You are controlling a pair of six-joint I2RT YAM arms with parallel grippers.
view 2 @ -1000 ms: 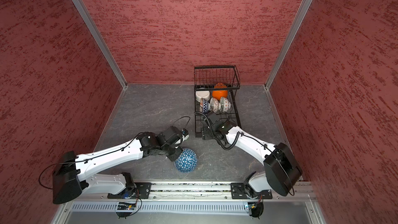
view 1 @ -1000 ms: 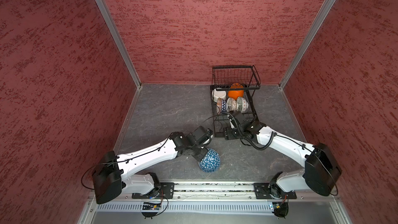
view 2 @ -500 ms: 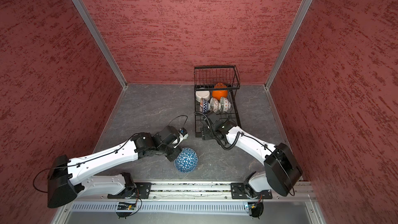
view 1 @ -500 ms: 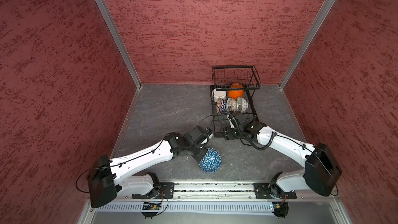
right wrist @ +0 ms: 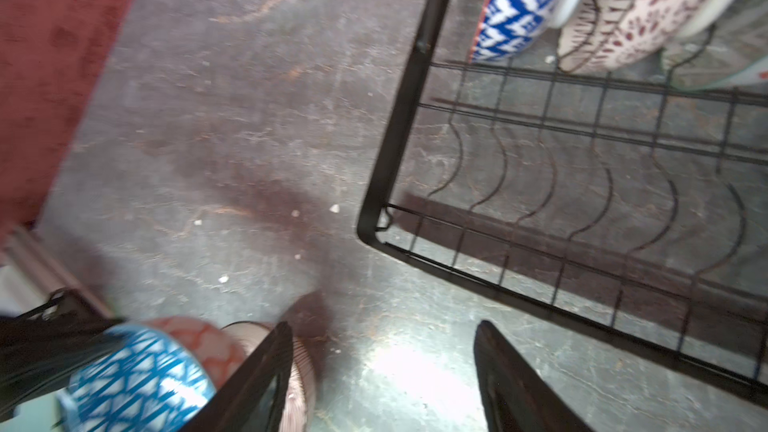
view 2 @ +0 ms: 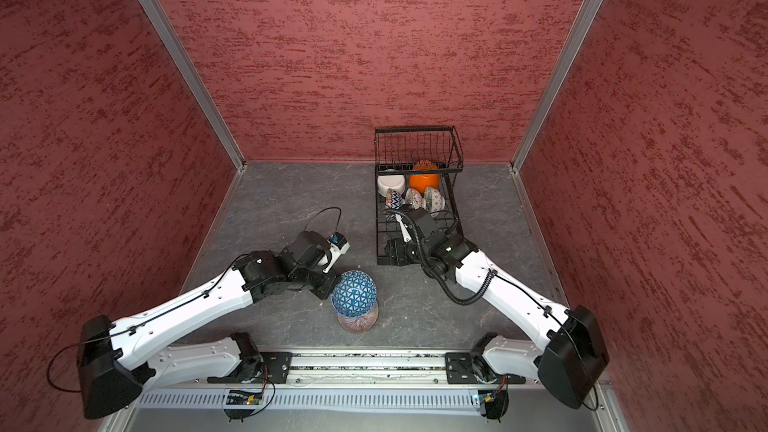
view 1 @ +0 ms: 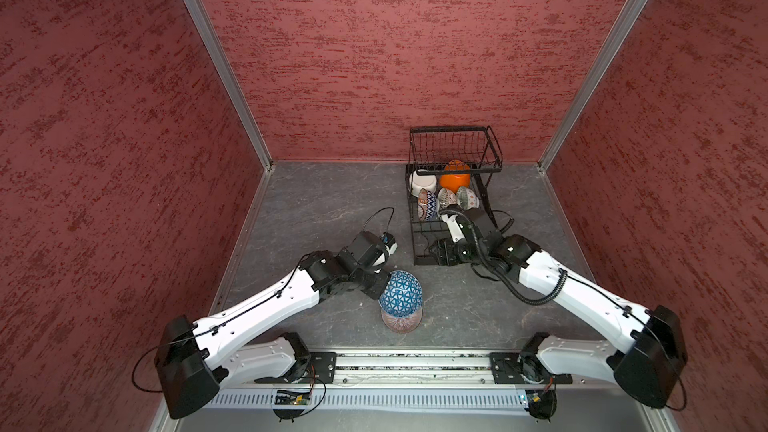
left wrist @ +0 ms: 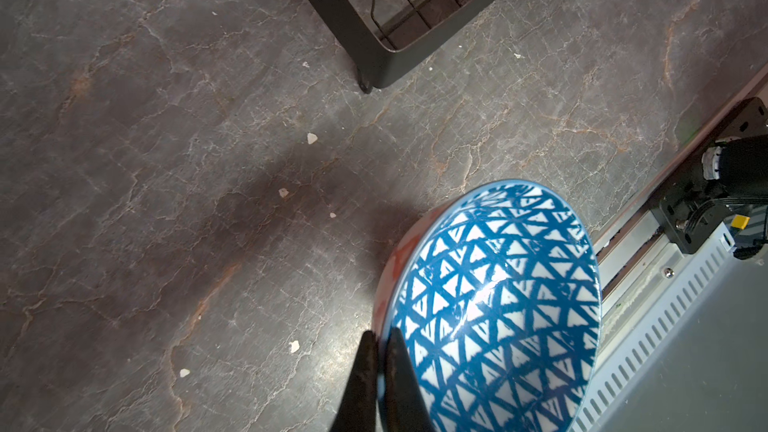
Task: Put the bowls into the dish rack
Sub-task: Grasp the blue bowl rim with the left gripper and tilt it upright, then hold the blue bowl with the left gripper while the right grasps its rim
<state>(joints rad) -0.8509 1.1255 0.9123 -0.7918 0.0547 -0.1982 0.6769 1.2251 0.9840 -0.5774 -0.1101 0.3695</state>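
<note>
Between red textured walls (view 1: 374, 56), near the front edge of the grey marbled tabletop (view 1: 332, 201), the left gripper (left wrist: 380, 338) pinches a blue triangle-patterned bowl (view 1: 400, 295), lifted since earlier above a pink ribbed bowl (view 1: 401, 323); the right gripper (right wrist: 382, 326) gapes beside the black wire dish rack (right wrist: 397, 118).

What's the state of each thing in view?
left gripper, shut on blue triangle bowl's rim
blue triangle bowl, held tilted, over pink ribbed bowl
pink ribbed bowl, on table, outside rack
right gripper, open, empty
dish rack, five bowls at far end, near slots free
</note>
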